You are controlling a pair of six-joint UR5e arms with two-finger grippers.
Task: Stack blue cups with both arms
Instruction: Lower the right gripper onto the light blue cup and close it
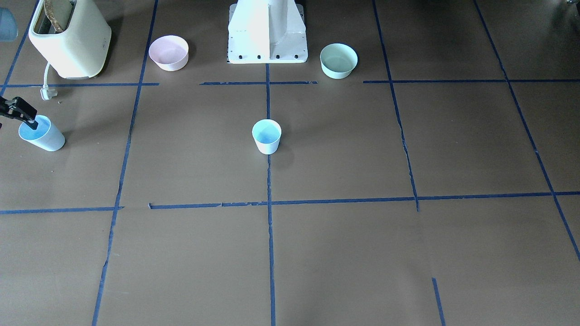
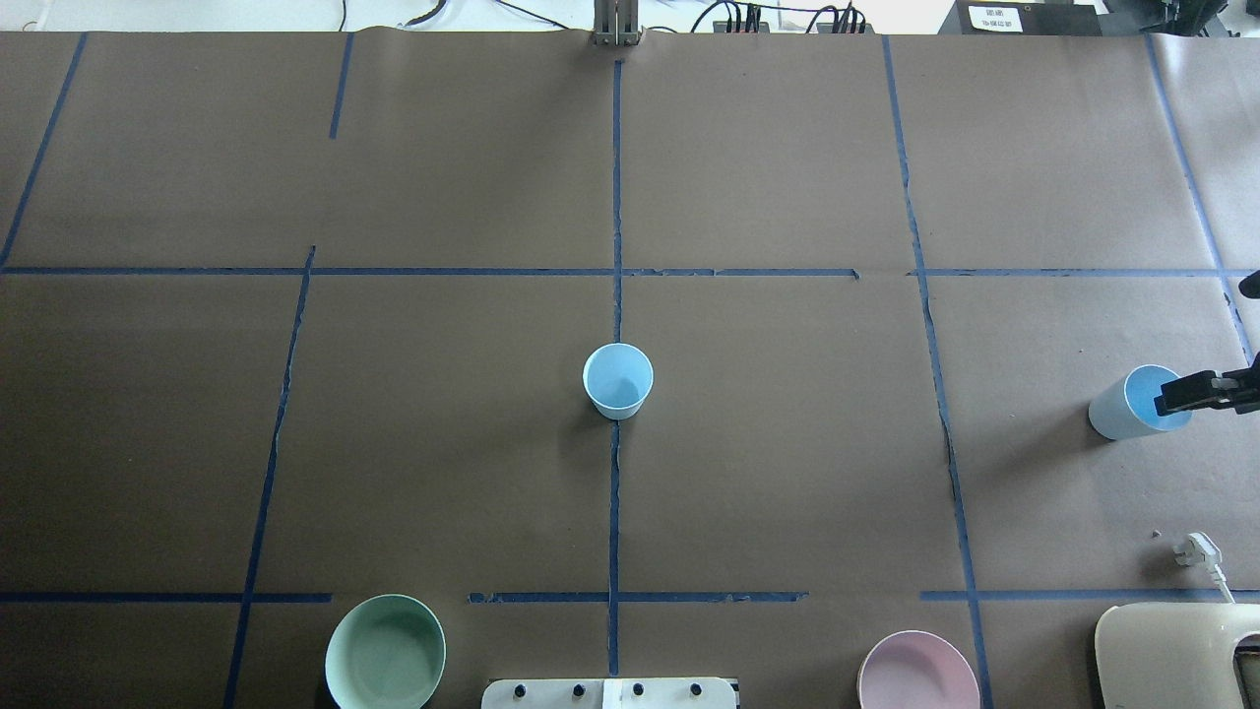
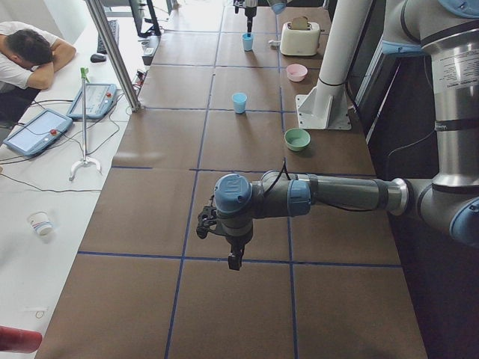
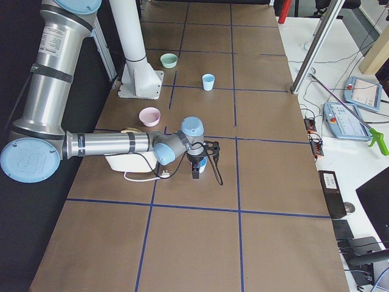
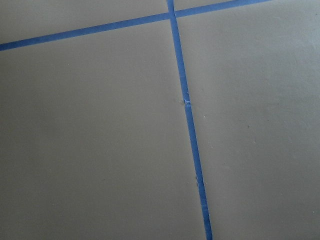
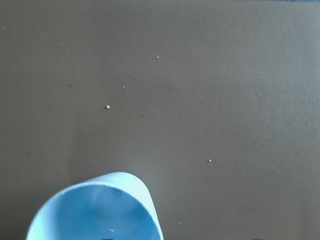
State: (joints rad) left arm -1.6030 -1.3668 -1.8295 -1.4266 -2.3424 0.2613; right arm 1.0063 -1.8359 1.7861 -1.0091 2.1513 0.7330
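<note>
Right gripper (image 2: 1169, 398) sits at the rim of the right-hand blue cup (image 2: 1117, 414); it does not hold the cup yet. Pick-up seems underway; next calls for carrying it above the centre blue cup (image 2: 617, 379) and nesting it.

Surface (image 2: 787, 473): brown paper cover, marked into big squares w/ blue tape (image 2: 615, 512); tape torn & gappy in places. In the middle: centre cup (image 2: 617, 379), upright, mouth up, right on the middle tape line. Well apart, twd robot's R end: second cup (image 2: 1132, 404), mouth up; can't tell for sure if its bottom touches. Along robot's edge: white base (image 1: 267, 34) mid-way, green bowl (image 2: 385, 652) on its L side, pink bowl (image 2: 917, 675) on its R, both mouth up & apart from base. Cream toaster (image 1: 72, 43) at R corner, near pink bowl; its white plug (image 2: 1199, 547) lies loose on the paper btwn toaster & second cup.
</note>
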